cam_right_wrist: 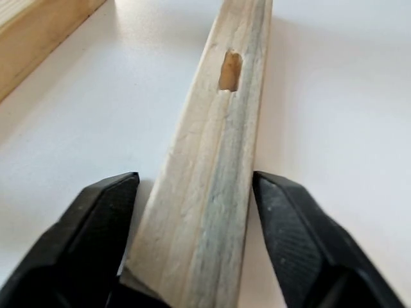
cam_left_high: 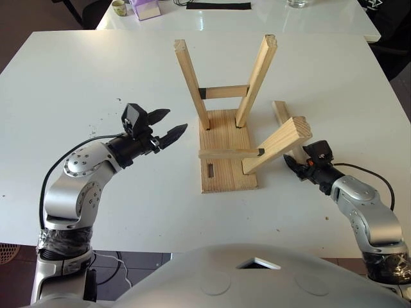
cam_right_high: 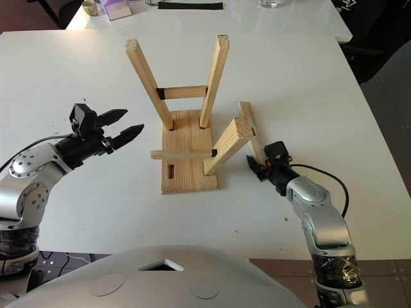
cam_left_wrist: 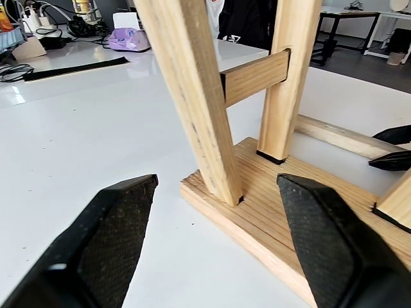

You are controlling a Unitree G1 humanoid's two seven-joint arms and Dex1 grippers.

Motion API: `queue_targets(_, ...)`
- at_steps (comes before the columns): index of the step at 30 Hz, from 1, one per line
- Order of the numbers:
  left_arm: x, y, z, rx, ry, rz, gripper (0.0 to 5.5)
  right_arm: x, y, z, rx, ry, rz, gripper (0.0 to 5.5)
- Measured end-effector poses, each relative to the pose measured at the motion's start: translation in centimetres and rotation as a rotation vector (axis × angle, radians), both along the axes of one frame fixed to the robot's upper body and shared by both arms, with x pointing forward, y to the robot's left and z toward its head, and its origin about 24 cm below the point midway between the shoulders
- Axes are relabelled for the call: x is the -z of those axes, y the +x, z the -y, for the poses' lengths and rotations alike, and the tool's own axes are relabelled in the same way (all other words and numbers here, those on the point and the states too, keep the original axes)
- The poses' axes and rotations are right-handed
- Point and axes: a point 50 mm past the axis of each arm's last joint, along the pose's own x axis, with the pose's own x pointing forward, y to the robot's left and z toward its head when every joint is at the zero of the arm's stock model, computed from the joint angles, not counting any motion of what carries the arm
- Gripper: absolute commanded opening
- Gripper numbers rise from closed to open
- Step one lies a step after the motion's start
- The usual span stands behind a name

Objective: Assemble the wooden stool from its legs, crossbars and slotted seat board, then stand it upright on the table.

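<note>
White worktop (cam_left_high: pixel 96 77) carries all the work, and a second white table (cam_left_high: pixel 308 16) behind it holds a purple box (cam_left_high: pixel 146 9) and a flat black strip (cam_left_high: pixel 218 6). On the robot's left, the left pincer (cam_left_high: pixel 176 120) hangs above the worktop with its black fingers spread wide and nothing between them. It points at the flat pale-wood slotted seat board (cam_left_high: pixel 225 178), which lies near it but apart. Two square pale-wood legs, the left upright leg (cam_left_high: pixel 191 83) and the right upright leg (cam_left_high: pixel 257 80), stand in the far end of the board, splayed outward and joined by a short wooden crossbar (cam_left_high: pixel 225 92). The right pincer (cam_right_high: pixel 255 167) sits low on the worktop, just off the board's right edge, its fingers open on either side of the near end of a loose wooden leg (cam_right_wrist: pixel 212 160) that lies flat. Whether its pads touch the wood is hard to make out. That leg has a small slot hole (cam_right_wrist: pixel 229 69) in its upper face. Just beside it, a tilted wooden leg (cam_left_high: pixel 279 144) leans up from the board's near right corner, and its thin second crossbar (cam_left_high: pixel 228 153) reaches across the board. One empty slot (cam_left_high: pixel 211 170) shows in the board's near half. The tilted leg hides part of the loose leg.
</note>
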Motion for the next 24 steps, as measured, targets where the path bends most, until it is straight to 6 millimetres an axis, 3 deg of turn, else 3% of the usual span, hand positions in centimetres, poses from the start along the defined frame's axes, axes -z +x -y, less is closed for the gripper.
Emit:
queue_targets(5,0.3,0.5,-0.3,-0.055,0.017,0.009,3.45,0.2,0.2,0.1,0.002,-0.006,0.009,2.08)
queue_targets(10,0.1,1.4,-0.6,-0.132,0.039,0.038,3.45,0.2,0.7,0.1,0.011,0.000,0.025,2.08)
queue_targets(14,-1.7,2.4,-1.0,-0.192,0.009,0.098,3.45,-0.6,1.7,1.2,0.084,0.044,0.091,2.08)
queue_targets(15,-2.5,2.4,-1.0,-0.193,-0.021,0.118,3.45,-1.4,2.3,1.6,0.104,0.067,0.138,2.08)
queue_targets(19,-7.8,3.2,-0.8,-0.188,-0.335,0.244,3.45,-7.8,5.8,2.7,0.118,0.228,0.446,2.08)
queue_targets(21,-10.9,3.1,0.3,-0.093,-0.468,0.314,3.45,-12.0,6.7,2.2,0.028,0.398,0.592,2.08)
queue_targets(24,-12.9,2.6,2.1,0.054,-0.535,0.336,3.45,-16.4,6.4,0.1,-0.208,0.584,0.668,2.08)
